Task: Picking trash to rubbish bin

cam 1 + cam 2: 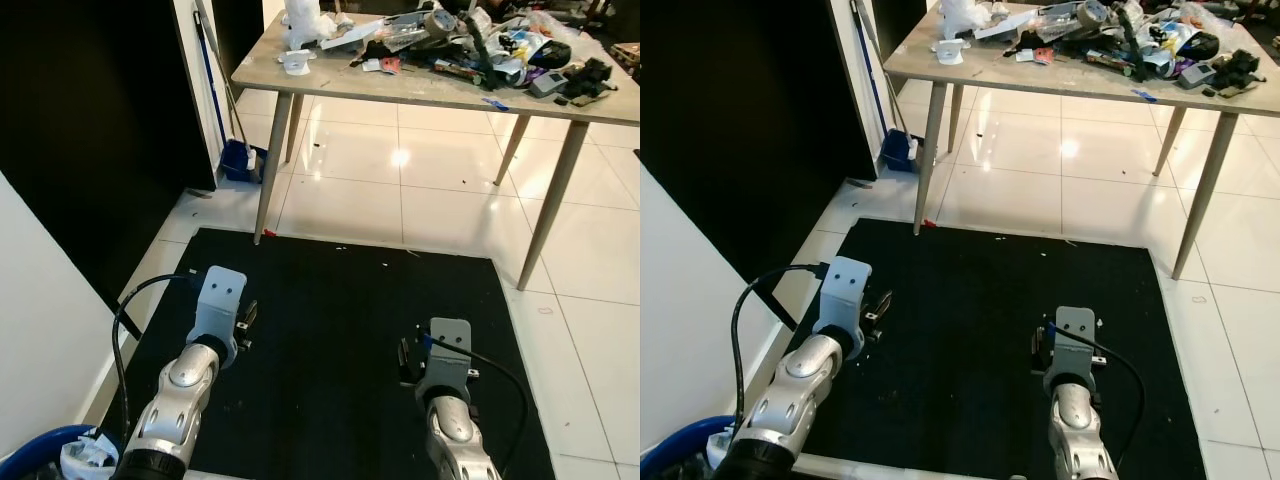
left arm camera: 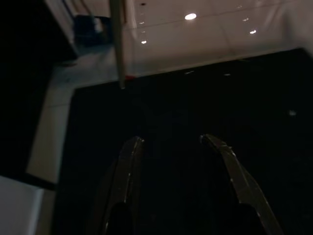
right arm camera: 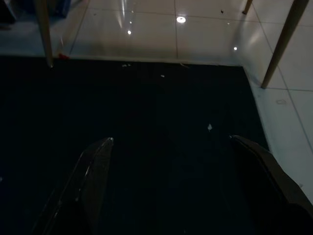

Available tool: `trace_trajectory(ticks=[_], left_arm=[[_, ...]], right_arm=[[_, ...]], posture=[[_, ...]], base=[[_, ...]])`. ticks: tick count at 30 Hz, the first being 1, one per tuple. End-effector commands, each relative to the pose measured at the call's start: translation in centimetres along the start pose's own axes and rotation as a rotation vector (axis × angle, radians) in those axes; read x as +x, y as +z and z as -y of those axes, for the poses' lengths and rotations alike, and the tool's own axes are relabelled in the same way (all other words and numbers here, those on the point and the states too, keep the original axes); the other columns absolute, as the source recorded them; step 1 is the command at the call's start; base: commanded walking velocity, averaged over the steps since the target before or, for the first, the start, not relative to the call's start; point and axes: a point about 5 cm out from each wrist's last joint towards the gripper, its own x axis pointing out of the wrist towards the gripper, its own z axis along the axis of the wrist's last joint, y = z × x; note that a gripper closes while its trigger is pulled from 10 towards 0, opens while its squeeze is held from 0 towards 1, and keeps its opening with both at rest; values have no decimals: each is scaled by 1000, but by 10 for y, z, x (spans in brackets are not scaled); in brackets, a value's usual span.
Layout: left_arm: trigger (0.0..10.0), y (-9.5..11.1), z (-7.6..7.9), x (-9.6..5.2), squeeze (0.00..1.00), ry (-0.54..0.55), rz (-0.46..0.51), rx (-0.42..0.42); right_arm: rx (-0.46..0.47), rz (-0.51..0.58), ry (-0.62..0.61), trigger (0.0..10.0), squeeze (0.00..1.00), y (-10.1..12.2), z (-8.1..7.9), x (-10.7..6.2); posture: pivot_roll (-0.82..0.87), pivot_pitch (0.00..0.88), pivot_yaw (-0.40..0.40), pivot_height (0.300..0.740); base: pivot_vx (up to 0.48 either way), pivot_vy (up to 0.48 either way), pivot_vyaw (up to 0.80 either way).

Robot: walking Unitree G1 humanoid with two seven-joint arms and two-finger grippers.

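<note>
1. Trash [image 1: 470, 45] lies heaped on the desk [image 1: 330, 78] ahead, well apart from both arms; small specks dot the black mat [image 1: 340, 300].
2. Left pincer [image 2: 171, 142] hangs over the mat, fingers moderately apart, holding nothing; right pincer [image 3: 171, 142] is spread wide, also holding nothing.
3. Judged step: approach, nothing picked yet. Next calls for stepping toward the desk and choosing one piece.
4. Rubbish bin [image 1: 40, 450] sits beside the left arm.
5. No writing is readable.

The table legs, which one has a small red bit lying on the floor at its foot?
The front left table leg, standing at the black mat's far left corner. The red bit lies at its foot.
</note>
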Motion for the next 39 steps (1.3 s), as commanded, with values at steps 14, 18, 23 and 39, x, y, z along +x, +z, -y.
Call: trace_trajectory(ticks=[14,18,23,39], left_arm=[[10000,-3,1,-1,0,-8,-12,1],[10000,-3,1,-1,0,-9,-12,1],[10000,-3,1,-1,0,-9,-12,0],[10000,-3,1,-1,0,-9,-13,-3]], right_arm=[[-3,-18,-3,10000,0,-5,1,-4],[-2,-19,-4,10000,0,-5,2,-4],[4,-25,-6,10000,0,-5,2,-4],[4,-18,-2,10000,0,-4,2,-3]], posture=[[-14,127,60,740],[-15,129,61,740],[-15,129,60,740],[-18,134,59,740]], base=[[324,0,0],[324,0,0],[323,0,0],[324,0,-136]])
